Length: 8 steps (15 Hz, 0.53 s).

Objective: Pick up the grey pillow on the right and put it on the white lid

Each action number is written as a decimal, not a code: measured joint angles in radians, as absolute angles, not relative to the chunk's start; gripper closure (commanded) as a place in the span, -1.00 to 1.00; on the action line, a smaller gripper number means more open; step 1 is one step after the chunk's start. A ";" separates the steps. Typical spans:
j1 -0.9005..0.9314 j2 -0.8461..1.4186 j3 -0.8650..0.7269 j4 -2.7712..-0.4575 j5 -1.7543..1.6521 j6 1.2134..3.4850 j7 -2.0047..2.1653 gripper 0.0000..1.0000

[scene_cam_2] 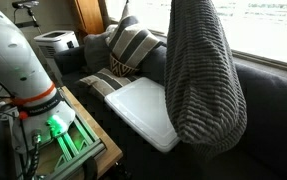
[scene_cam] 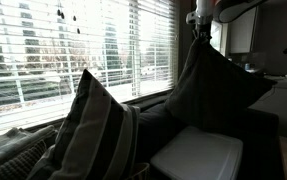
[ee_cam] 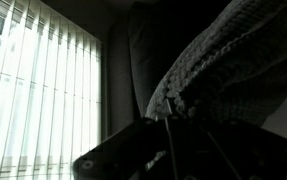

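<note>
**Grey pillow hangs from the jaws over the white lid**

We see the grey pillow (scene_cam: 218,85) lifted off the seat and hanging by its top corner from the jaws. They sit at the twelve o'clock edge of an exterior view, just under the arm's white wrist (scene_cam: 204,10). The jaws are clamped on that corner: the fabric gathers to a point there and the rest drapes down like a diamond.

The white lid (scene_cam: 198,155) lies flat at six o'clock of the pillow, close beneath its lowest corner. We cannot tell whether the two touch. The striped cushion (scene_cam: 98,130) stands propped at eight o'clock of the pillow, apart from it, below the window blinds (scene_cam: 73,50).

In an exterior view the pillow (scene_cam_2: 203,75) fills the middle as a tall ribbed shape in front of the dark sofa (scene_cam_2: 268,110). There the lid (scene_cam_2: 143,110) rests on the sofa seat at eight o'clock of the pillow, and the pillow's lower end overlaps the lid's far edge. The striped cushion (scene_cam_2: 133,45) leans against the sofa back at ten o'clock. The robot base (scene_cam_2: 18,60) stands at nine o'clock, well apart from the lid.

In the wrist view the pillow's knit surface (ee_cam: 233,60) spreads from twelve to three o'clock, with the blinds (ee_cam: 43,80) at nine o'clock. The jaws at six o'clock are too dark for us to make out.
</note>
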<state>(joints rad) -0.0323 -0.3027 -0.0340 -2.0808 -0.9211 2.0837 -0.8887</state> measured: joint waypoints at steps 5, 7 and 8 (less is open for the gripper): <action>0.022 -0.356 0.030 -2.032 -0.927 1.917 -0.949 0.96; 0.047 -0.372 0.050 -2.025 -0.938 1.858 -1.031 0.96; 0.059 -0.377 0.055 -2.023 -0.939 1.835 -1.077 0.96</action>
